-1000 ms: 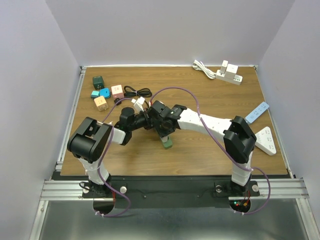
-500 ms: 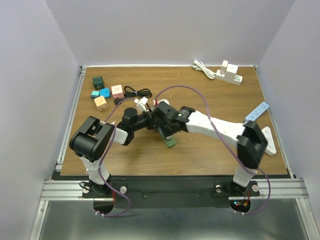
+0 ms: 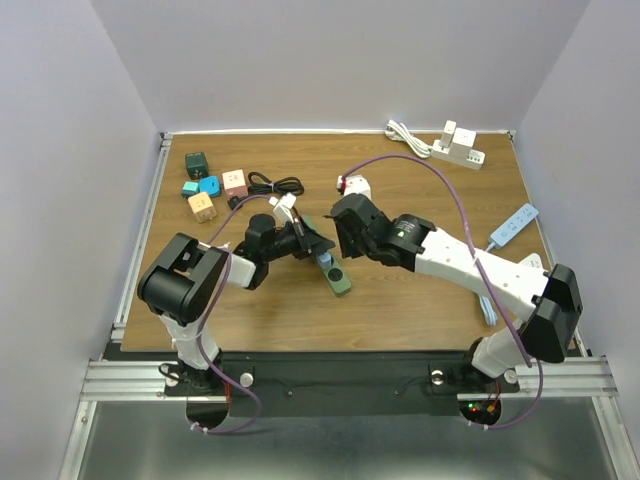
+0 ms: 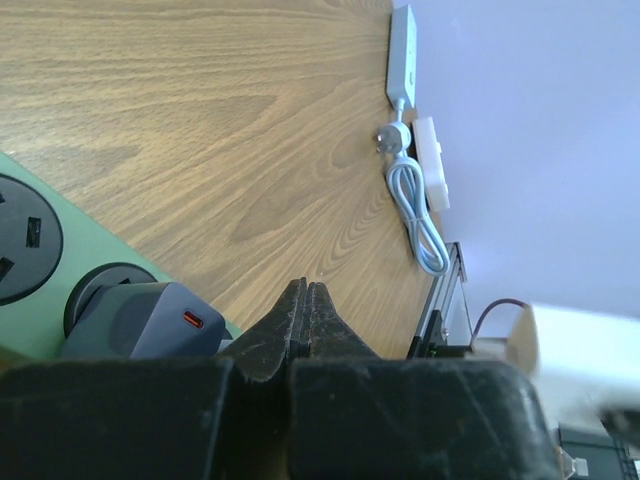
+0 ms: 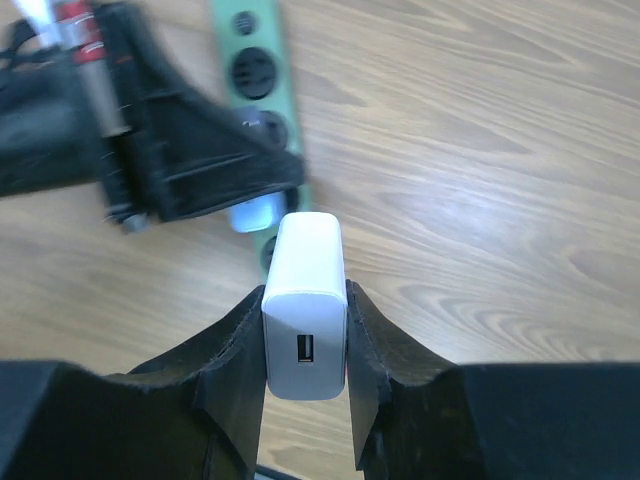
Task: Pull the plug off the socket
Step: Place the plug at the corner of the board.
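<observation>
Right fingers point(image 5: 235, 350) pinch the plug point(image 5: 304, 300), seemingly unplugged: lift it straight away while left fingers point(image 4: 290, 320), pressed together, steady the strip point(image 5: 272, 50).

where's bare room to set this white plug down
Bare wood for the plug mid-table, between the green strip and the white strip at the back right; also the near edge in front of the green strip. Crowded at back left: cubes and black cable.

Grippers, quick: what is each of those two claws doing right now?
Left gripper: shut, with nothing between its fingers.
Right gripper: shut on the white plug.
</observation>
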{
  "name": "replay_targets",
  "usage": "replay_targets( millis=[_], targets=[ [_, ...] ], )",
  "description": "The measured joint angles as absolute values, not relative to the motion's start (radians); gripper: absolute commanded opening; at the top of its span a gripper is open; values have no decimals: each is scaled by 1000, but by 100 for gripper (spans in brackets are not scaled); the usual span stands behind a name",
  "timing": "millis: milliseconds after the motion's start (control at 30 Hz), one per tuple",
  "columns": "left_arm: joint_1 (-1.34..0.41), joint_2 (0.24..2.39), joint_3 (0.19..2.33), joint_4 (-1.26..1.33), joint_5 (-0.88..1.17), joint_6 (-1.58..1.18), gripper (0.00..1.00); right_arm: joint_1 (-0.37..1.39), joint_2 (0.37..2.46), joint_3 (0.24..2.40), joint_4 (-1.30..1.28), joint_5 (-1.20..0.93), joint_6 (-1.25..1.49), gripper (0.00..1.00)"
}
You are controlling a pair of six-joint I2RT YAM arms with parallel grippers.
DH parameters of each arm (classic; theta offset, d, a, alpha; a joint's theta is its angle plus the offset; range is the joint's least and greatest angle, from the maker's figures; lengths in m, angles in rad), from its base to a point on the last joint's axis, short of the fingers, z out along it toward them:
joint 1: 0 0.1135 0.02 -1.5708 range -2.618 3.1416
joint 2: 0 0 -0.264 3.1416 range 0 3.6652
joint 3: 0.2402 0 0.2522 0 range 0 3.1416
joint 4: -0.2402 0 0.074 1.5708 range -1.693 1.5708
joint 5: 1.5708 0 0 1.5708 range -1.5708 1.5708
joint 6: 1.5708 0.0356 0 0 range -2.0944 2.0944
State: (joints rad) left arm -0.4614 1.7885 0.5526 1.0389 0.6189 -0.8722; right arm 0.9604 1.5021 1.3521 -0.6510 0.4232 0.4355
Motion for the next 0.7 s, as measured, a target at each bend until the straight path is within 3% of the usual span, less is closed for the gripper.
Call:
replay_targets(
  millis=[200, 367, 400, 467, 500, 600, 700],
  targets=[
    [-468, 1716, 579, 926, 603, -850, 0, 847, 1503, 1348, -667, 475, 508, 0],
    [-472, 1644, 658, 661, 577, -800, 0, 743, 1559, 1398, -673, 466, 551, 0],
    [-472, 1637, 682, 607, 574, -791, 4, 738, 1572, 1411, -672, 459, 556, 0],
    [-476, 1631, 739, 493, 565, -760, 23, 732, 1588, 1428, -673, 434, 575, 1],
    [-476, 1629, 762, 454, 563, -751, 40, 727, 1592, 1436, -673, 415, 588, 0],
    [-476, 1605, 825, 334, 554, -720, 64, 701, 1589, 1450, -672, 338, 635, 1],
    [-476, 1549, 849, 279, 550, -715, 73, 643, 1574, 1445, -660, 246, 688, 0]
  ],
)
